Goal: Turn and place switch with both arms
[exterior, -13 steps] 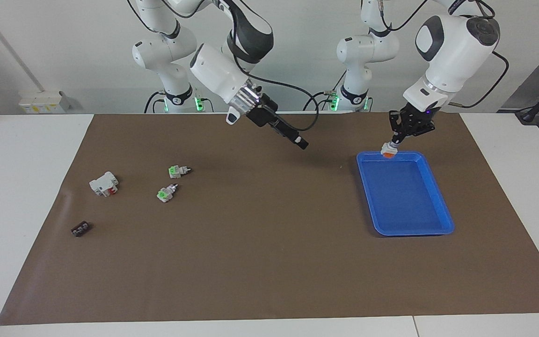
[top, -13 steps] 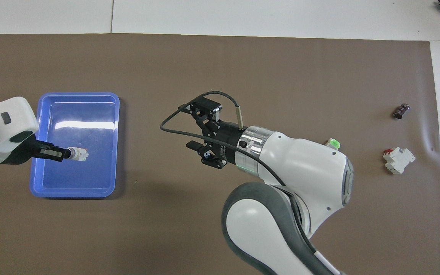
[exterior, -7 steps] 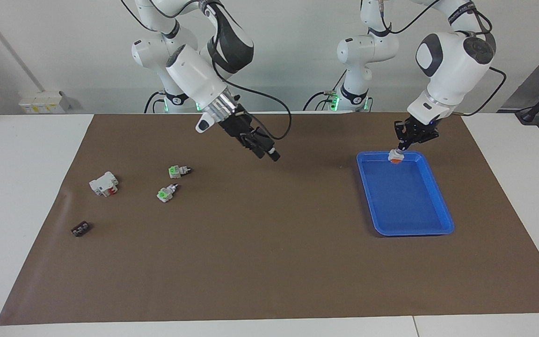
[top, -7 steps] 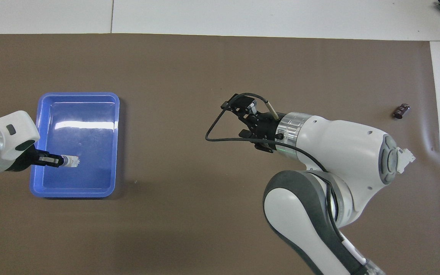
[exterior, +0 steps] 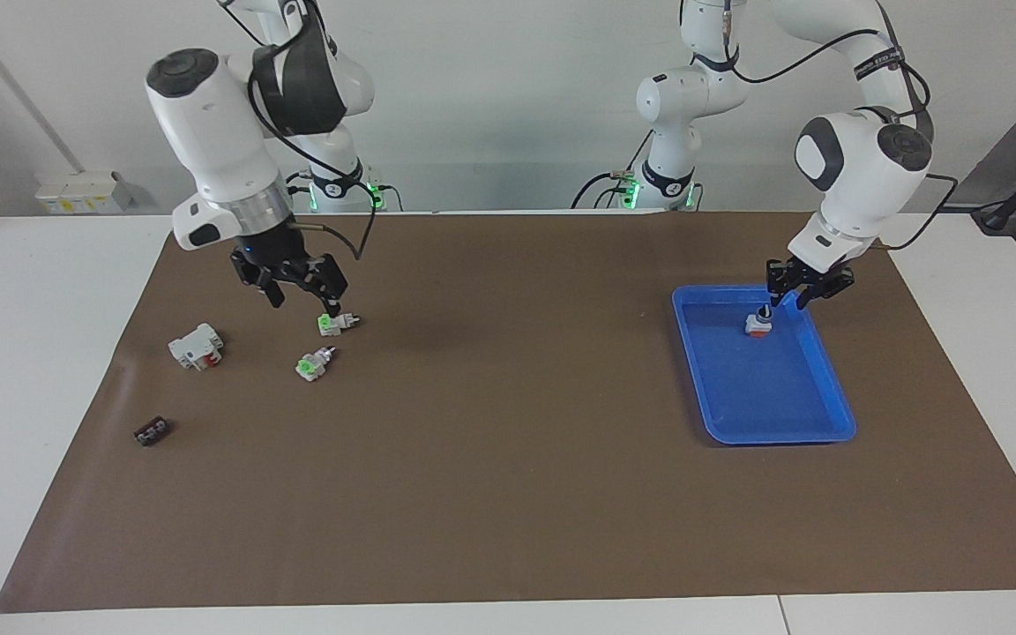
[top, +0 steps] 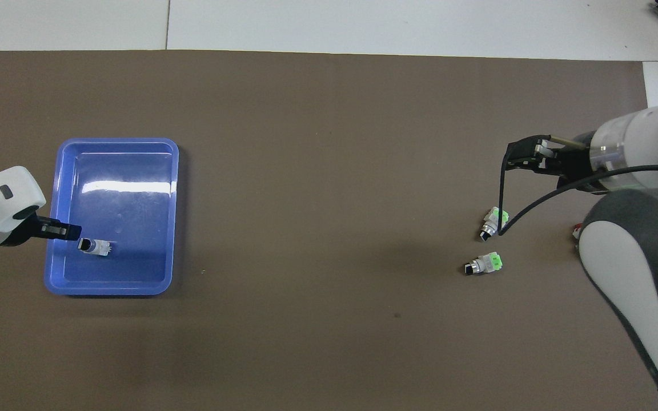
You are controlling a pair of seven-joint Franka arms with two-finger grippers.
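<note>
The switch [exterior: 758, 325], white with an orange end and a black knob tip, rests in the blue tray [exterior: 781, 437], in the part nearer the robots. It also shows in the overhead view [top: 95, 246]. My left gripper [exterior: 790, 295] is open and empty just above the switch, apart from it, over the tray's rim; it also shows in the overhead view [top: 73, 231]. My right gripper [exterior: 303, 295] is open and empty at the right arm's end of the table. It hangs over the mat close to a green-ended switch [exterior: 336, 322], and it also shows in the overhead view [top: 516, 157].
A second green-ended switch [exterior: 314, 362] lies beside the first. A white block with a red part [exterior: 197, 347] and a small black piece [exterior: 153, 431] lie toward the right arm's end. A brown mat [exterior: 508, 459] covers the table.
My left gripper lowered the switch into the tray, let go and opened. My right arm swung from the table's middle to its own end, over the green-ended switches.
</note>
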